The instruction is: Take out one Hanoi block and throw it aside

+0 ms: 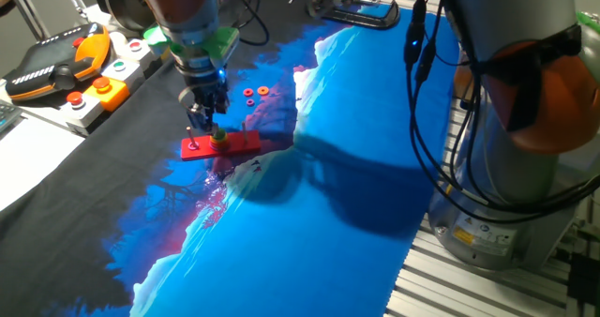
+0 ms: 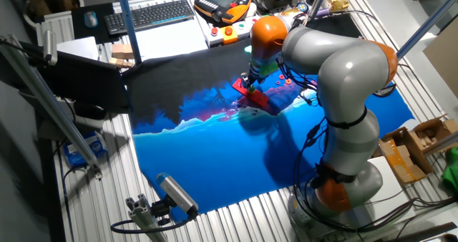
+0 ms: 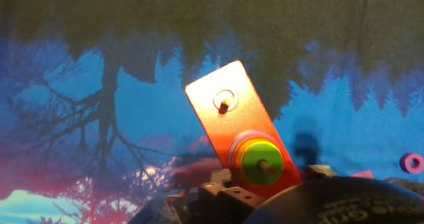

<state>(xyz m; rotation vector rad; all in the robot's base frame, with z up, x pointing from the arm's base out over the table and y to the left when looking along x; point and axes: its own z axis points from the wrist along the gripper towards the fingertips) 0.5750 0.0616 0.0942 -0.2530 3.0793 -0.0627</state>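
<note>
The gripper (image 1: 208, 118) hangs just above the red base (image 1: 221, 146) near the dark far edge of the cloth, its jaws about half open, the green Hanoi block (image 3: 262, 163) unlifted atop its peg's stack, so descending and pinching seems next.

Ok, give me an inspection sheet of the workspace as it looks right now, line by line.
Surface: blue landscape cloth over a table, black at the far side.
Job's things: green ring on top of a stack on a peg of the red base; the other peg in the hand view has a small pink ring on it.
Clutter: small red rings loose on the cloth beyond the base.
Gripper: gripper just above the stack; about half open.
Cables: black cables hang along the arm.
Surroundings: teach pendant, keyboard, cardboard boxes.
</note>
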